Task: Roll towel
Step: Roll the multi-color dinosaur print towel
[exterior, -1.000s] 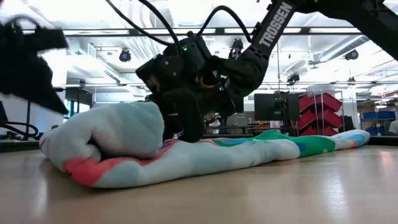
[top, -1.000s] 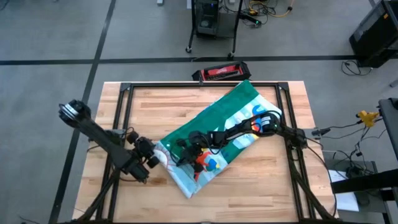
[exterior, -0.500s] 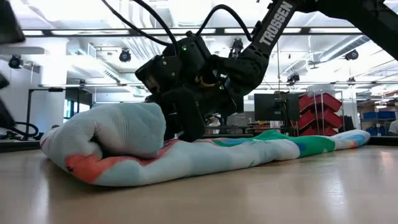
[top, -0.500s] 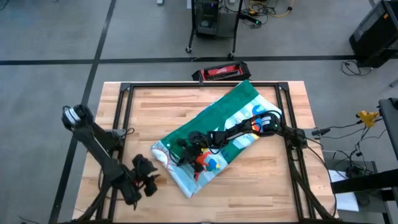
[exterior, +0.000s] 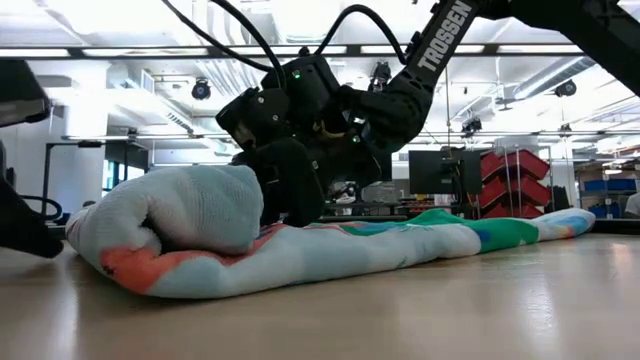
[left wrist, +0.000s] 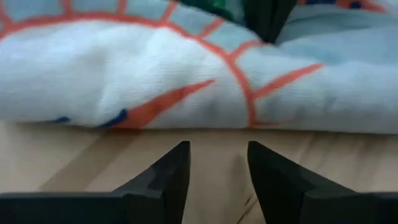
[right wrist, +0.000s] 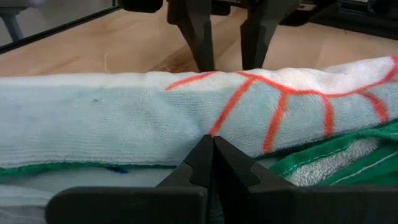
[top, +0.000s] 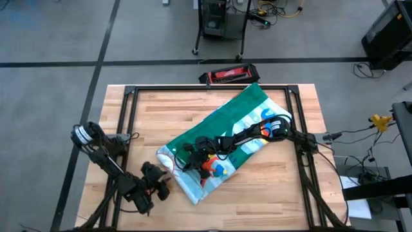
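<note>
Across the middle of the bench (top: 148, 116) the dinosaur towel (top: 248, 119) lies in a long diagonal band, from the far right corner down toward the near left, and only the near-left end has been turned over into a fat first roll (exterior: 185, 215).

Right gripper (right wrist: 212, 152) sits low on the flat part of the towel, right up against the inner side of that roll, fingers pressed fully together with nothing pinched between them as far as I can see. Left gripper (left wrist: 217, 163) is down on the bare wood just outside the roll, on the near-left side, fingers parted with a gap between them, holding nothing, tips close to the cloth but not touching it.

What I'd worry about: nothing is actually clamping the roll right now. It's thick, springy terry, so I reckon it could flop open or sag if the right gripper backs away. Also, if the left one pushes in at bench level, it may just shove the whole towel sideways, or tuck a fold under, giving a crooked, cone-shaped roll.
</note>
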